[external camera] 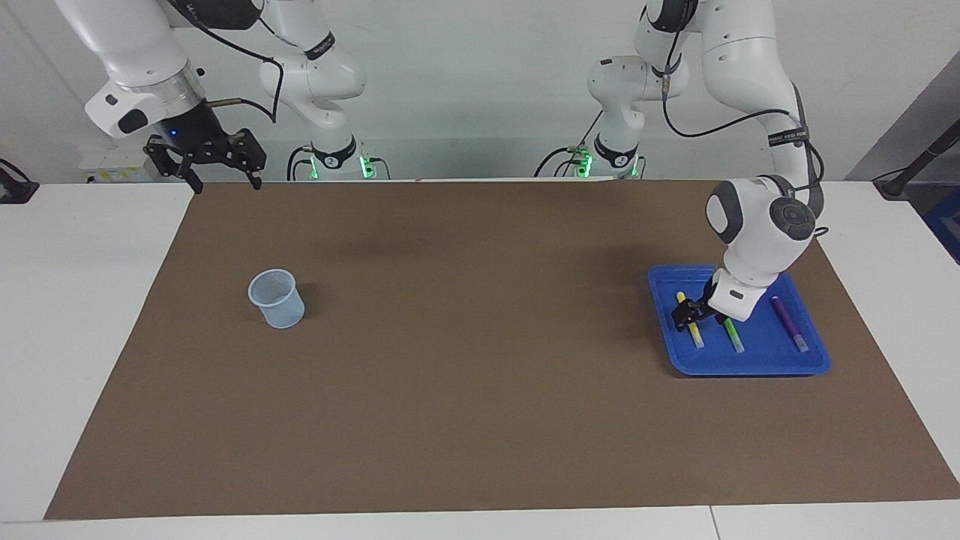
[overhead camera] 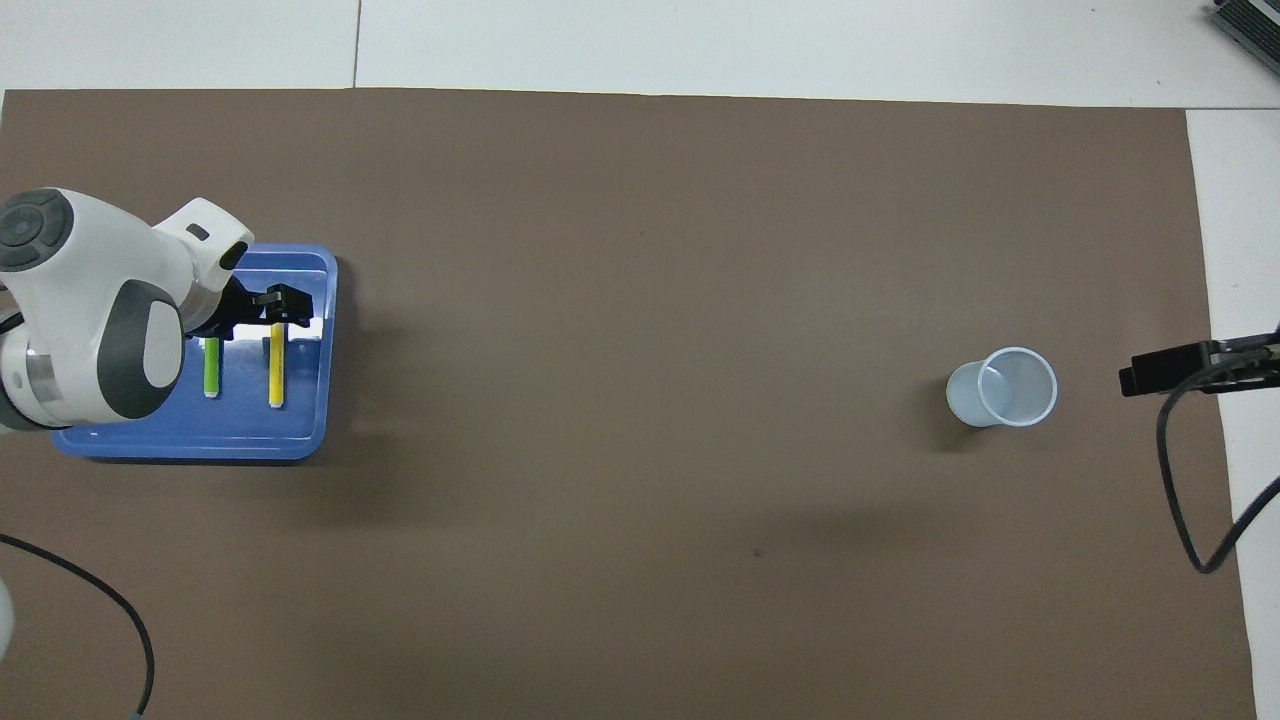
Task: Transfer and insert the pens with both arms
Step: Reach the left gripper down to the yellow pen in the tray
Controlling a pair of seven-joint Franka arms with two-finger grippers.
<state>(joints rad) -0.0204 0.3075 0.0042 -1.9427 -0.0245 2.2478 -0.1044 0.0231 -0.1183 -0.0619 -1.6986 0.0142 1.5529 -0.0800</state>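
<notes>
A: Which step is in hand, and how is it best done?

B: A pick-up of the yellow pen [external camera: 690,319] is judged to be in hand. The left tool [external camera: 691,312] is held low over that pen in the blue tray [external camera: 750,365], its fingers spread apart and nothing gripped. The fingers should be set astride the pen's coloured barrel, across its length, and lowered until the tray floor is nearly met before being closed. The green pen [external camera: 733,334], just beside, should be left undisturbed. Whether the pen is already touched cannot be told.

A: And the other tool?

B: The right tool [external camera: 217,159] is kept waiting, raised over the counter's edge [external camera: 97,225] at the right arm's end, fingers apart and empty.

A: What is counted?

B: Three pens are counted, one yellow, one green and one purple pen [external camera: 789,322], all lying in the tray, side by side and apart, at the left arm's end. One tray, one pale cup [external camera: 277,298] standing upright toward the right arm's end with nothing seen in it, and one brown mat [external camera: 480,405] are counted. Two large arms are at work; two smaller ones stand by the wall.
</notes>
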